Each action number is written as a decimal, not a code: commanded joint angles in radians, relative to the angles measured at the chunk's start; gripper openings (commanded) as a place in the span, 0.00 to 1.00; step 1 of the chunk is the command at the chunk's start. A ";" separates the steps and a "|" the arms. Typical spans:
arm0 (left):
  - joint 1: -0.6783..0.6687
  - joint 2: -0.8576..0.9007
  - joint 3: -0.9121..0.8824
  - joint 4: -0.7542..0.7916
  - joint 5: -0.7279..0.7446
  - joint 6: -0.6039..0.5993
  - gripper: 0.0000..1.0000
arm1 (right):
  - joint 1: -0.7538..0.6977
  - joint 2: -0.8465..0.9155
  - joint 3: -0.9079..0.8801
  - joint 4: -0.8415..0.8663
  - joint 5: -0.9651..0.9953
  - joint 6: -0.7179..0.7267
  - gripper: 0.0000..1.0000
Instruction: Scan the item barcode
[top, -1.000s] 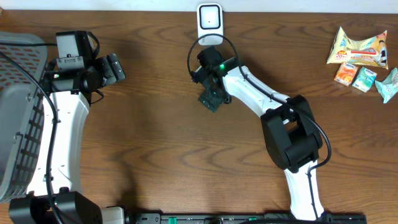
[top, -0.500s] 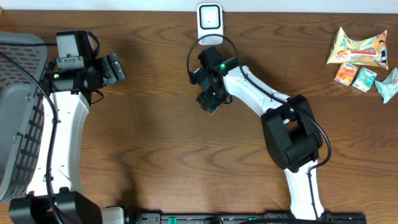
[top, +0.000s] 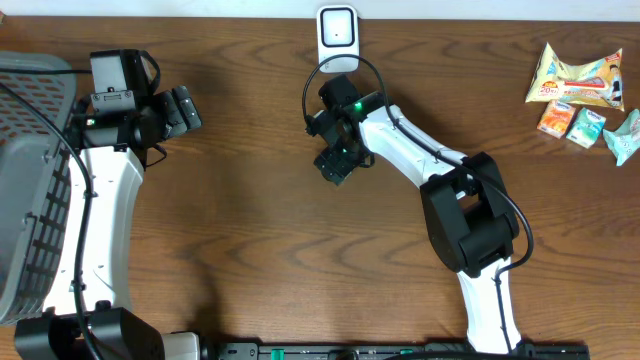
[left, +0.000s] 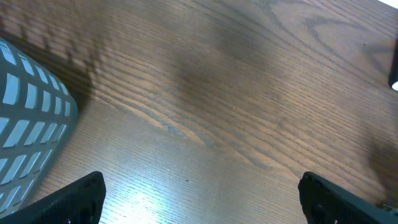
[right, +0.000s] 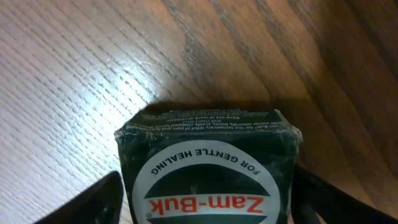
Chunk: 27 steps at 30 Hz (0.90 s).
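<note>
Right arm (top: 400, 140) stretches toward the far-edge scanner (top: 337, 30), jaws straddling the Zam-Buk box (right: 208, 168); whether clamped I cannot tell. Left arm (top: 100, 200) runs along the counter's left edge, jaws wide open.

Brown wooden table (top: 250, 200) lies open centre-left; grey plastic basket (top: 25, 200) blocks the left edge, white scanner (top: 337, 30) and dark green box (top: 335, 166) upper centre.

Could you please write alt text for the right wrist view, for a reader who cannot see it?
A dark green Zam-Buk box fills the lower centre, gripped from both sides by the right claw, its round white label reading upside down. Behind it lies the brown wood-grain table, with bright glare at the left.
</note>
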 joint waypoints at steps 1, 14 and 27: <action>0.003 0.005 -0.005 -0.002 -0.006 -0.008 0.97 | 0.000 0.001 -0.003 -0.006 -0.014 0.002 0.75; 0.003 0.005 -0.005 -0.002 -0.006 -0.008 0.98 | 0.002 0.001 -0.006 -0.006 -0.023 0.035 0.61; 0.003 0.005 -0.005 -0.002 -0.006 -0.008 0.98 | -0.012 -0.020 0.008 0.024 -0.023 0.249 0.50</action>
